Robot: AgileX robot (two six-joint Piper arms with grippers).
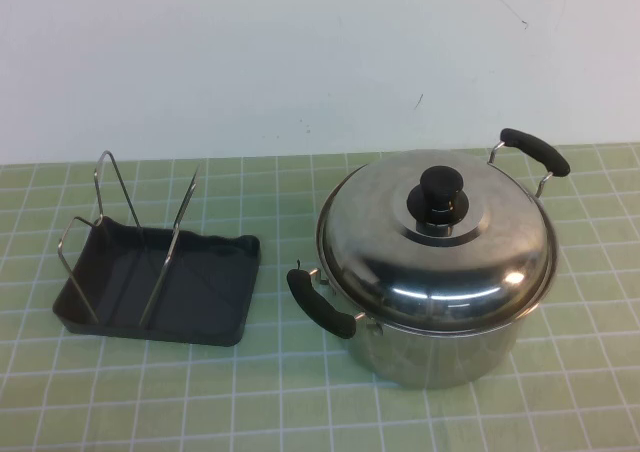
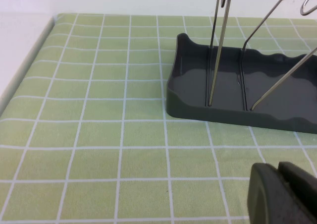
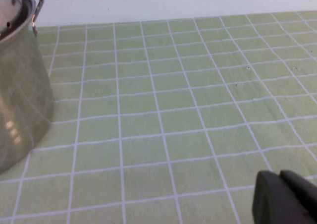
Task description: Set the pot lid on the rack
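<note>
On my high view the largest thing is the green checked counter [image 1: 300,392], running back to a white wall [image 1: 250,52]. Next is the steel pot [image 1: 440,347], sitting toward the right side of the counter, its two black handles [image 1: 320,304] pointing to the near left and far right. The pot lid [image 1: 440,242] rests closed on the pot, domed and shiny, with its black knob [image 1: 442,194] at the centre. The rack [image 1: 160,277] stands toward the left side of the counter, well apart from the pot: a dark tray with thin wire uprights [image 1: 180,237] rising from it, nothing held in them.

Neither arm shows in my high view. The left gripper [image 2: 282,194] shows only as a dark tip well above the cloth, near the rack's tray; it is shut on nothing. The right gripper [image 3: 285,196] is likewise a dark tip above bare cloth, with the pot off to one side; it is shut on nothing too.
</note>
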